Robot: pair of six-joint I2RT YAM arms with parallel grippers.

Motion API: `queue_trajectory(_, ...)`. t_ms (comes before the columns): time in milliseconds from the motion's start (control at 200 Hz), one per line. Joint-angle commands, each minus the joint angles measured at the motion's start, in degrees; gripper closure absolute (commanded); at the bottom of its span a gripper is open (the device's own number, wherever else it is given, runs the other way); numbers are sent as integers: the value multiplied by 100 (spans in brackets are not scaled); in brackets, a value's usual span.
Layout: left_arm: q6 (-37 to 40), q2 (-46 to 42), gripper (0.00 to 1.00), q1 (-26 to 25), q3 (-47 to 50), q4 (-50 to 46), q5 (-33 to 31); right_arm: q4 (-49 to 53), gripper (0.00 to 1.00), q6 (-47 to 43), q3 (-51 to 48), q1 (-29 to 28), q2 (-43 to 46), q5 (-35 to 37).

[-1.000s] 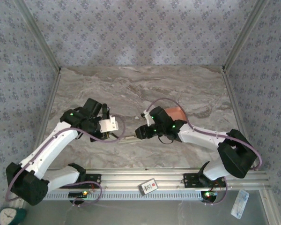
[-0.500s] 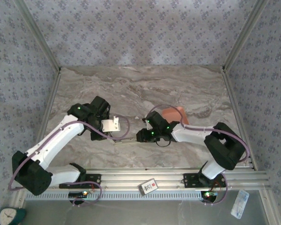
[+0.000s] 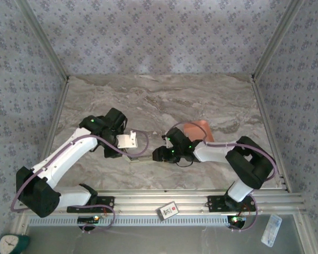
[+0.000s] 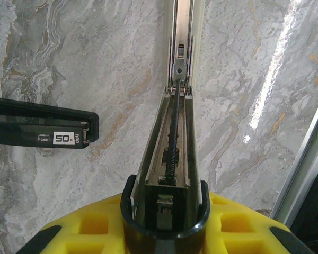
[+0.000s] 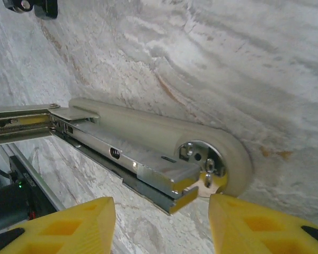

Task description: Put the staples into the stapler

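The stapler lies open on the marble table between the two arms. My left gripper is shut on the end of its spring arm, whose black rim sits between the yellow pads. My right gripper is open. Its yellow fingers stand on either side of the front end of the beige base and metal magazine, apart from them. The staples themselves are out of view. A black stapler with a white "50" label lies left of the open one.
A peach-coloured object lies just behind my right wrist. The metal rail runs along the near table edge, and patterned walls close in the left, back and right sides.
The left gripper has turned slightly with the stapler's arm still in it. The right arm's elbow has swung inward and its gripper has moved down toward the table.
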State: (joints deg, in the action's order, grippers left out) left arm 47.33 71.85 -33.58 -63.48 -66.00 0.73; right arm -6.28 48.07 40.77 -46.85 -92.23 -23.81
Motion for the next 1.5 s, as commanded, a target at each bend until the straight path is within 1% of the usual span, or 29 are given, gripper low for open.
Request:
queue_trajectory(0,17,50,98,-69,-126,-98,-64,-71,53,124,-141,149,75,34)
queue_trajectory(120,18,57,98,-79,-127,-77,-56,-220,58,181,-91,161,-54,-85)
queue_trajectory(395,0,101,97,-87,-171,-98,47,-286,63,180,-41,124,-293,-168)
queue_trajectory(525,-119,97,96,-95,-216,100,286,-316,68,125,-8,135,-463,-185)
queue_trajectory(700,-598,166,95,-229,-274,567,671,-460,72,85,-8,100,-776,-281)
queue_trajectory(1019,-1154,697,96,-607,-546,1250,1111,-686,75,88,-80,71,-776,-306)
queue_trajectory(1139,-1358,977,100,-698,-628,1528,1289,-792,75,99,-79,67,-745,-323)
queue_trajectory(1234,-1482,1219,100,-768,-674,1710,1465,-886,75,114,-110,54,-727,-339)
queue_trajectory(1494,-1618,1855,100,-1052,-701,2043,1483,-1317,75,236,-317,47,-718,-353)
